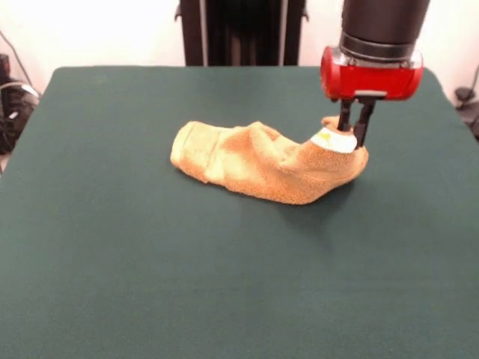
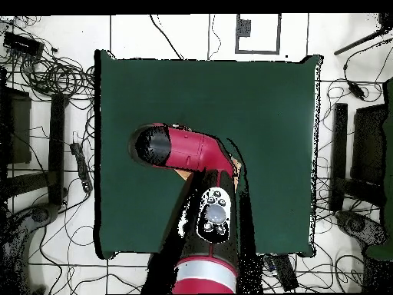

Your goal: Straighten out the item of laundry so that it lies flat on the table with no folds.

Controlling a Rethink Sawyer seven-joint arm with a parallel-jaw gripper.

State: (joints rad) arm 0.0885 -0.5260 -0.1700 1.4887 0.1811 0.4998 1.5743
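1 golden-orange towel (image 1: 262, 166) lies crumpled near the middle of the green table (image 1: 112, 247), bunched into a long lump with a paler band at its left end. Moving right, the cloth rises to a peak where a small white tag (image 1: 334, 140) shows. There the gripper (image 1: 355, 133) has its 2 dark fingers pinched together on the towel's raised right end, under the red wrist. From overhead, the arm (image 2: 188, 150) hides nearly all of the towel.

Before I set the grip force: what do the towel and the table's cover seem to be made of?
The towel looks like soft terry cloth: fuzzy, matte golden-orange pile, slumping in rounded folds. The table cover looks like plain dark green fabric, matte and smooth, maybe felt; the weave cannot be told.
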